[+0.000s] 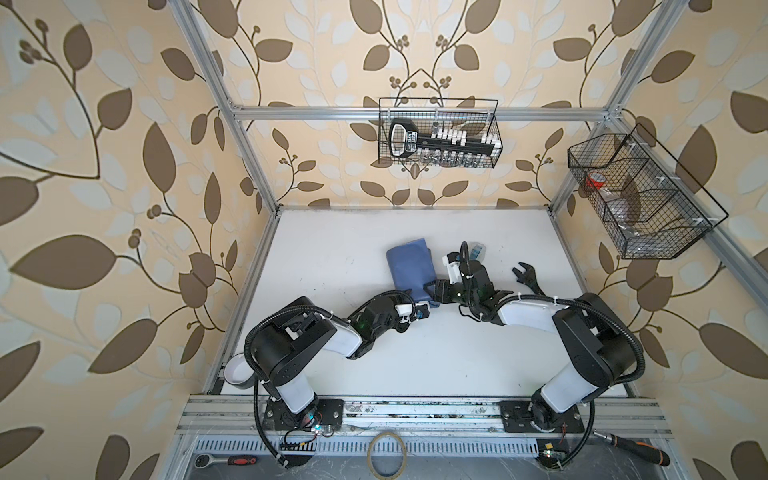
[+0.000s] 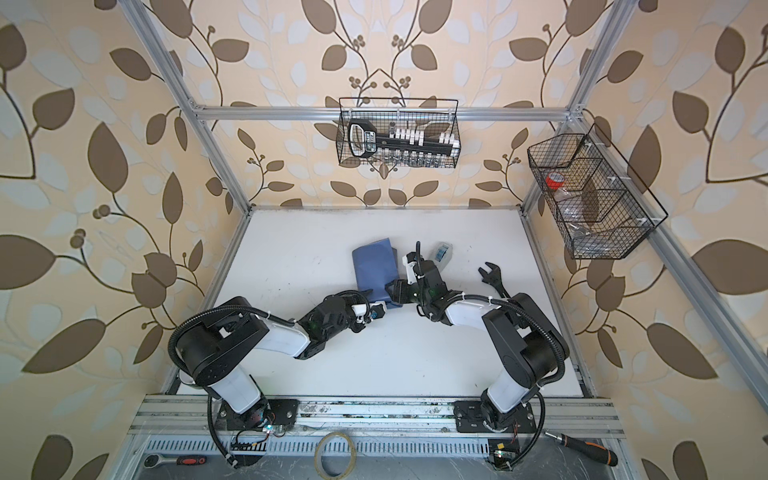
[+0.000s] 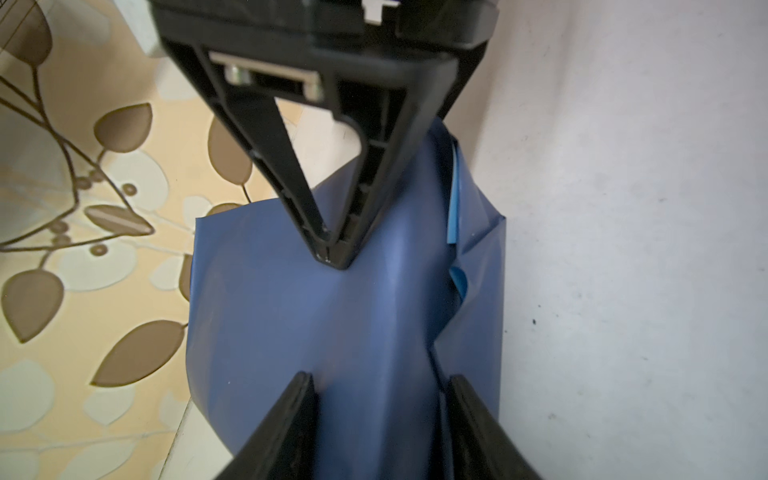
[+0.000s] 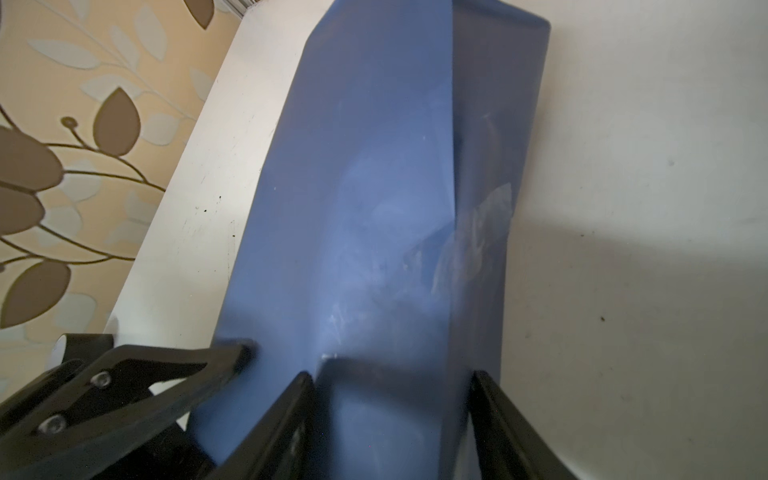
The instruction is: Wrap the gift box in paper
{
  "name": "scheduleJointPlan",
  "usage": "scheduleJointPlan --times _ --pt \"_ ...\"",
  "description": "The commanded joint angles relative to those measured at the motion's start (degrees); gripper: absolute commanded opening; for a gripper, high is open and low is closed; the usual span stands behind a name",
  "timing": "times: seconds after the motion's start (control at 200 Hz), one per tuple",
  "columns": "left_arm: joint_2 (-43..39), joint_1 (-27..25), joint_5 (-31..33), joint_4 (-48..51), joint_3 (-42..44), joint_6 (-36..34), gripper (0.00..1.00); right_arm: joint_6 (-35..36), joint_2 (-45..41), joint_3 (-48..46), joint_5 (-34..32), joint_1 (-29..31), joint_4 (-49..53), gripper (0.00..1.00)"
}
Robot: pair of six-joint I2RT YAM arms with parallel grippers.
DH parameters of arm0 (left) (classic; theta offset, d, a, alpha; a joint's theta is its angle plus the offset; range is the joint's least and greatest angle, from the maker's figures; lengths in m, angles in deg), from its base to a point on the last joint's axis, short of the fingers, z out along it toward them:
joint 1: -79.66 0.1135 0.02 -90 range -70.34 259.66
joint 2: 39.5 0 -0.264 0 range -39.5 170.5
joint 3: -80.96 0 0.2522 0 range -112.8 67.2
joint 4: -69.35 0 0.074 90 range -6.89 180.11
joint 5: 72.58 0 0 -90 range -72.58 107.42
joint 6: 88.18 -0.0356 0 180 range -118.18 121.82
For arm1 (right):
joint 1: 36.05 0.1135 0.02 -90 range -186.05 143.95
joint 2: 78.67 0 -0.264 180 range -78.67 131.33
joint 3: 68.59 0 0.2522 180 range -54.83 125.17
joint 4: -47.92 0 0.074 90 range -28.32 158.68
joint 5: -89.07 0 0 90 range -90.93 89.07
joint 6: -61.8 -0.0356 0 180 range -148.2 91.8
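Closest in, the left claw (image 3: 380, 380) sits astride the near end of the paper (image 1: 409, 266), a black finger on either side of a blue fold. Its jaws stand partway apart, and I cannot tell whether they pinch the fold or only bracket it. The right claw (image 4: 390, 374) meets the same end from the side, jaws partway apart too. Its fingers are opening around the wrapped corner, so it is letting go of the paper. The gift box is out of sight inside the paper, a long slate-blue bundle in the middle of the table (image 1: 332, 232). Along one side the seam is loose and crumpled, a strip of the lighter face peeping out.

The step in hand appears to be closing this near end. To do it well, one claw should pin the bundle so it cannot slide while the other draws the flap flat and creases it along the box's edge. Pull gently: so thin a sheet could tear or spring back. Press the loose seam down first, or it may gape. The tape dispenser (image 1: 477, 250) lies near, just beyond the right wrist, handy for fastening.
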Motion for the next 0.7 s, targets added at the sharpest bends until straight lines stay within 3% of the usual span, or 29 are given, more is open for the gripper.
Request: scheduleJointPlan --times 0.0,0.37,0.695 --pt "2.0 1.0 4.3 7.6 -0.2 -2.7 0.51 0.3 -1.3 -0.6 2.6 -0.2 5.2 0.62" --pt "2.0 1.1 3.5 8.2 0.0 -2.4 0.5 0.9 -2.7 0.5 3.2 -1.7 6.7 0.65" --pt "1.7 1.4 2.5 8.6 0.3 -2.0 0.5 2.4 -11.9 1.0 2.5 -6.3 10.9 0.7"
